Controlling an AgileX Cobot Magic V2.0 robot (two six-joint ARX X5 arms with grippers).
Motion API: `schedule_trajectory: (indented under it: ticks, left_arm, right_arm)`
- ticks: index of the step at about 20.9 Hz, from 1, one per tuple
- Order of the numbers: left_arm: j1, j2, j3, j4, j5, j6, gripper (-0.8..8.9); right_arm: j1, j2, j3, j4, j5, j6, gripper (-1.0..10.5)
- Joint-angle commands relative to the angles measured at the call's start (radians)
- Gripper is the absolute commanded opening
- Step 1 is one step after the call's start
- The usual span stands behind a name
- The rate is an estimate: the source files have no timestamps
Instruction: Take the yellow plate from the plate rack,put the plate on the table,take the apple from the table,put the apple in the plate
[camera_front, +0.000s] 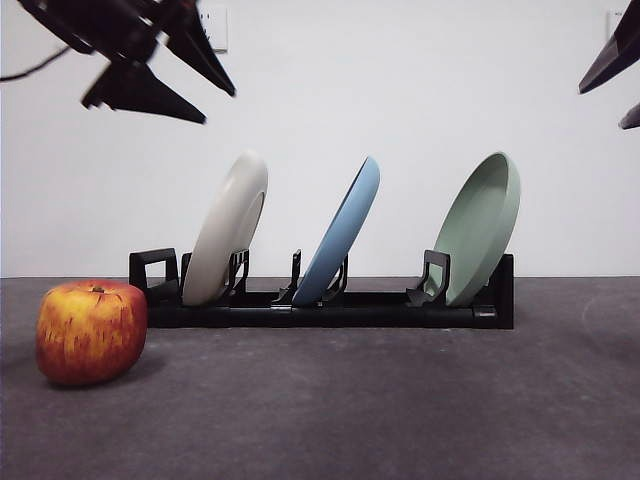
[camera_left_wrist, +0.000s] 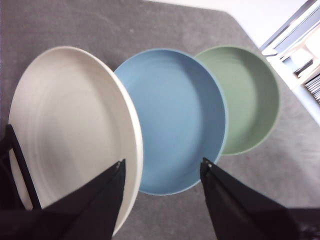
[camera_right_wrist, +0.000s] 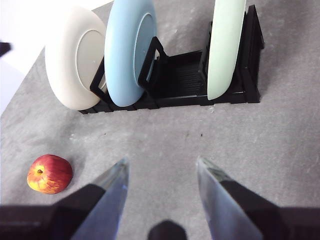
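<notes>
Item count: three plates, namely one yellow plate (camera_front: 228, 228), one light blue plate (camera_front: 342, 232) and one sage green plate (camera_front: 480, 226); one plate rack (camera_front: 330, 308); one apple (camera_front: 91, 331); two grippers, both empty

Yellow plate (camera_front: 228, 228) racked; apple (camera_front: 91, 331) on table (camera_front: 400, 400)

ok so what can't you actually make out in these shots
- Front view: the long black plate rack hides the lower edges of the cream plate, light blue plate and sage green plate.
- Front view: both grippers are cut off by the top corners.
- Left wrist view: the open left gripper covers the cream plate's near rim; the red-yellow apple is out of frame.
</notes>
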Motion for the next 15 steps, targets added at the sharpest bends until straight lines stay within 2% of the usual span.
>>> schedule_trajectory:
  ticks: [1,4,10,11,13,15]
  left_arm:
    - [-0.019,0.050,0.006,0.014,-0.017,0.012,2.56]
    - [-0.031,0.105,0.008,0.030,-0.068,0.019,2.56]
    - [-0.038,0.166,0.008,0.074,-0.084,0.020,2.47]
    - [-0.038,0.166,0.008,0.074,-0.088,0.027,2.11]
    - [-0.044,0.166,0.008,0.079,-0.083,0.071,-0.23]
    - [-0.044,0.166,0.008,0.092,-0.083,0.081,-0.07]
  right_arm:
    - [0.002,0.000,0.003,0.002,-0.001,-0.010,2.3]
    - [0.002,0.000,0.003,0.002,-0.001,-0.009,2.3]
    - [0.002,0.000,0.003,0.003,0.000,-0.010,2.3]
    - [0.002,0.000,0.003,0.003,0.002,-0.010,2.3]
    - [0.002,0.000,0.003,0.003,0.002,-0.009,2.2]
    - [0.002,0.000,0.003,0.003,0.003,-0.009,2.2]
